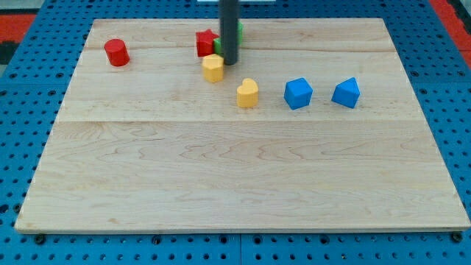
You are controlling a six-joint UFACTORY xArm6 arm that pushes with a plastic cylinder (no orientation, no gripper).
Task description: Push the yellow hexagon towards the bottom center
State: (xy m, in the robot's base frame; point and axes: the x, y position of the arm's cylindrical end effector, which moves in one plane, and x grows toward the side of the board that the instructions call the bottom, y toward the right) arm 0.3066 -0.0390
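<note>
The yellow hexagon (213, 68) lies on the wooden board (235, 177) near the view's top, left of centre. My tip (229, 62) stands right beside it, at its upper right, touching or nearly touching. The rod rises from there out of the view's top and hides part of a green block (238, 32). A red star-shaped block (207, 43) sits just above the hexagon, left of the rod.
A yellow heart-like block (248, 93) lies below and right of the hexagon. Two blue blocks (298, 93) (346, 93) lie further right. A red cylinder (116, 53) stands at the top left. Blue pegboard surrounds the board.
</note>
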